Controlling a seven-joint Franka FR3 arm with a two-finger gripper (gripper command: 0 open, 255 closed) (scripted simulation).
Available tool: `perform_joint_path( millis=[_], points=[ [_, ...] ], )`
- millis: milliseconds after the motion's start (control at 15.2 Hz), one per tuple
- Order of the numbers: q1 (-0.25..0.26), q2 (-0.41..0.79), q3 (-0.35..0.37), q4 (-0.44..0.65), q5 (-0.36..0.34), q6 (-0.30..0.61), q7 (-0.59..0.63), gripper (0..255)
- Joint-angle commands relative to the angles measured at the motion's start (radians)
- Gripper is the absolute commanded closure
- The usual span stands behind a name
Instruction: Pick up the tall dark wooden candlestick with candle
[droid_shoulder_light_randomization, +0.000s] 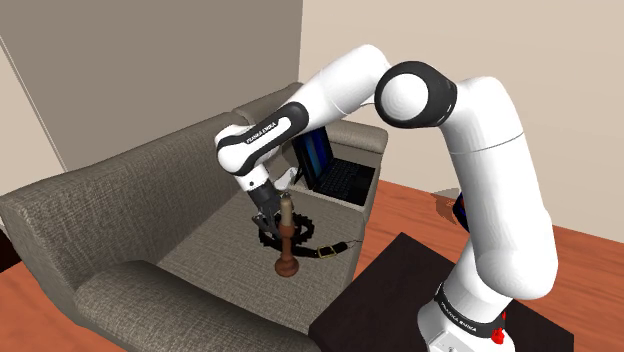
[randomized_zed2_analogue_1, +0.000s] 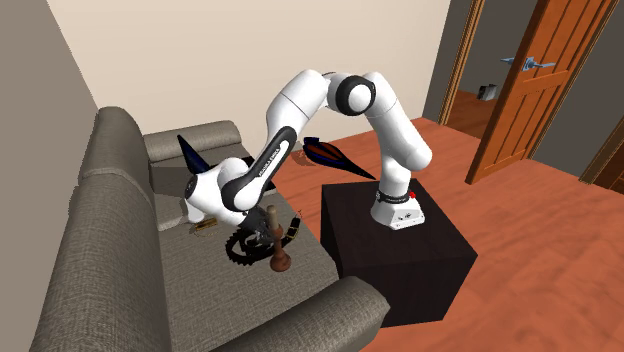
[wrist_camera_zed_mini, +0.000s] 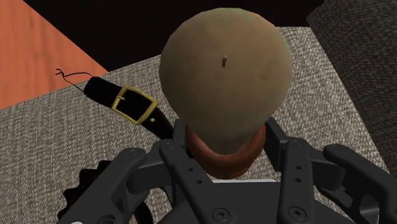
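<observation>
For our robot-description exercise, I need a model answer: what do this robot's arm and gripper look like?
The arm is glossy white, built of rounded tubular links with dark bands at the joints, small white lettering on two links and a red mark near its base. The gripper is all black, with angular jaws and small round screws.

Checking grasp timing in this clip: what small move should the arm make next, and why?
Probably a short straight lift. The gripper looks closed on the candlestick stem just under the candle, while its base seems to rest on the sofa seat beside the black belt.
</observation>
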Motion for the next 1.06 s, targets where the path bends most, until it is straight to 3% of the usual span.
perform_joint_path(
  millis=[0, 990],
  points=[
    [-0.001, -0.013, 0.001, 0.0, 0.002, -0.013, -0.002, 255],
    [-0.006, -0.109, 0.01, 0.035, 0.019, -0.143, -0.012, 255]
  ],
)
